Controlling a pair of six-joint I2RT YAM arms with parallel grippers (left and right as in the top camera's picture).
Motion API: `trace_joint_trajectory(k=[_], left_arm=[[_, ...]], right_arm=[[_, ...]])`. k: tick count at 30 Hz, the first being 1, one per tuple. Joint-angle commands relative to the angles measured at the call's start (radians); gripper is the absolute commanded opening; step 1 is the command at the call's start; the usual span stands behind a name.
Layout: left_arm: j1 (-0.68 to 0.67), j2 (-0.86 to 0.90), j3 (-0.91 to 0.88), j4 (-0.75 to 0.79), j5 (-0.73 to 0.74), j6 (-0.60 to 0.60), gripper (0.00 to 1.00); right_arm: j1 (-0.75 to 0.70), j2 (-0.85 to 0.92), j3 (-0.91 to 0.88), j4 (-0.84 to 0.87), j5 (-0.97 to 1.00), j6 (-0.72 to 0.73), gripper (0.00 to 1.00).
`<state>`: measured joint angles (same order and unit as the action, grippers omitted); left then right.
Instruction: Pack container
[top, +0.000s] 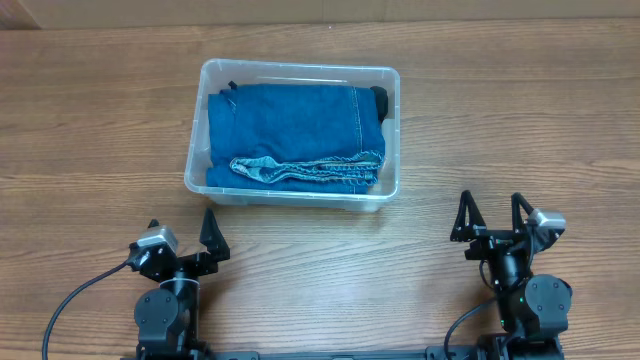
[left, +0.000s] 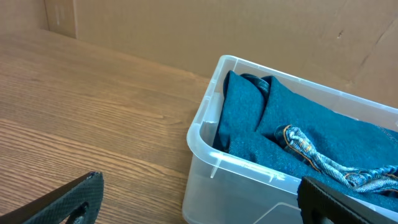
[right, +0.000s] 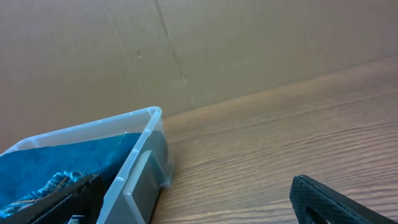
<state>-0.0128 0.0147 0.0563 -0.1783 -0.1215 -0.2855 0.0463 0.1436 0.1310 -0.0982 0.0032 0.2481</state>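
The clear plastic container (top: 390, 135) stands on the wooden table at centre back. Folded blue jeans (top: 295, 135) fill it, with a light-blue edge along the near side. The container also shows in the left wrist view (left: 208, 165) with the jeans (left: 292, 124) inside, and in the right wrist view (right: 134, 165). My left gripper (top: 183, 232) is open and empty, near the front edge, left of the container. My right gripper (top: 492, 215) is open and empty, at the front right, apart from the container.
A brown cardboard wall (left: 217, 31) runs along the back of the table. Bare wood lies left and right of the container (top: 90, 140).
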Motion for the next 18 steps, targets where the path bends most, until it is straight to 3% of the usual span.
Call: trace_joint_trajectory(k=[1,18], left_arm=[[0.006,-0.01,-0.005,0.006,-0.016,0.012,1.0],[0.006,-0.01,-0.005,0.006,-0.016,0.012,1.0]], right_arm=[[-0.004,-0.044,-0.021,-0.021,-0.008,0.014,1.0],[-0.003,-0.128,-0.098,-0.039,-0.006,0.013,1.0]])
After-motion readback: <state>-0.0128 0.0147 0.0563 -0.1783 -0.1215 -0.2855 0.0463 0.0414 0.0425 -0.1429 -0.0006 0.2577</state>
